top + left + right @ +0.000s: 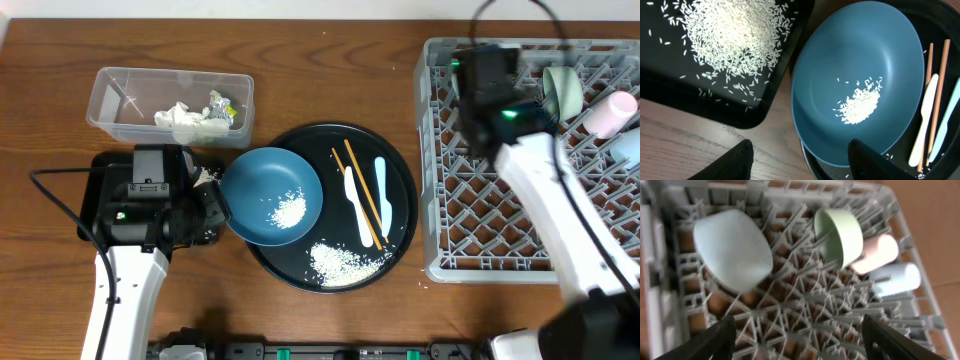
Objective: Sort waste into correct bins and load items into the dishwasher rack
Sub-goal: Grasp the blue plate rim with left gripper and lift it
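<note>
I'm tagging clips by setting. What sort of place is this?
Likely a lab tabletop staged for dish clearing: a wooden table, a grey dishwasher rack, and a round black tray carrying rice and cutlery.

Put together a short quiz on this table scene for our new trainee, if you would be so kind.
1. What lies inside the dark-blue bowl?
2. True or false: the mint-green bowl sits in the dishwasher rack.
3. The wooden chopsticks lie: A) in the dishwasher rack; B) on the round black tray; C) in the dark-blue bowl.

Key
1. A small heap of loose rice grains.
2. True.
3. B.
</note>
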Motion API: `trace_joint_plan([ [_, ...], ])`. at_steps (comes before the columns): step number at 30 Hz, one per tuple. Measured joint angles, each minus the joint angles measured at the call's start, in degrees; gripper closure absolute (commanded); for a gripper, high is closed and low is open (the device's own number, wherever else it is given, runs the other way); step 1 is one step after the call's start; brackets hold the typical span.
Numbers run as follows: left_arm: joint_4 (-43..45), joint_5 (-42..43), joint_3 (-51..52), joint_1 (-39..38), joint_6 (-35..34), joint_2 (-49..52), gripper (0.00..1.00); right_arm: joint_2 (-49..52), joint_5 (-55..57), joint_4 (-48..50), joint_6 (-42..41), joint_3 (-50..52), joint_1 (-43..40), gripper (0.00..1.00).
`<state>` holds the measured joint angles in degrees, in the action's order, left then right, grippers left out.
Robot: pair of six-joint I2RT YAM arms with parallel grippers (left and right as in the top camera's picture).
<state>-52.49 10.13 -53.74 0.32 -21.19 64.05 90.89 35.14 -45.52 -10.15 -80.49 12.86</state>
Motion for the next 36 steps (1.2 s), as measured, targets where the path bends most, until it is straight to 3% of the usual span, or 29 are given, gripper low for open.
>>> trace_joint_plan([
  [6,1.3,0.0,0.0,-2.6,2.3,0.0,0.37,-4.5,-15.2,-7.7,-0.6,0.0,-7.7,0.13],
  [13,7.8,0.0,0.0,-16.4,5.5,2.9,0.37,-5.3,-32.0,-12.1,-0.6,0.0,-18.2,0.13],
  [22,14.0,-0.2,0.0,-34.0,6.5,16.9,0.37,-5.3,-37.8,-16.7,1.2,0.0,-20.2,0.14],
  [30,14.2,-5.2,0.0,-39.2,6.5,26.3,0.37,-5.3,-38.4,-17.0,1.7,0.0,-20.2,0.13],
  [32,14.2,-6.0,0.0,-39.2,6.5,27.2,0.42,-5.3,-38.4,-17.3,1.7,0.0,-20.2,0.13],
  [36,14.2,-7.6,0.0,-39.2,6.5,27.6,0.64,-5.3,-38.4,-17.6,1.7,0.0,-20.2,0.14],
])
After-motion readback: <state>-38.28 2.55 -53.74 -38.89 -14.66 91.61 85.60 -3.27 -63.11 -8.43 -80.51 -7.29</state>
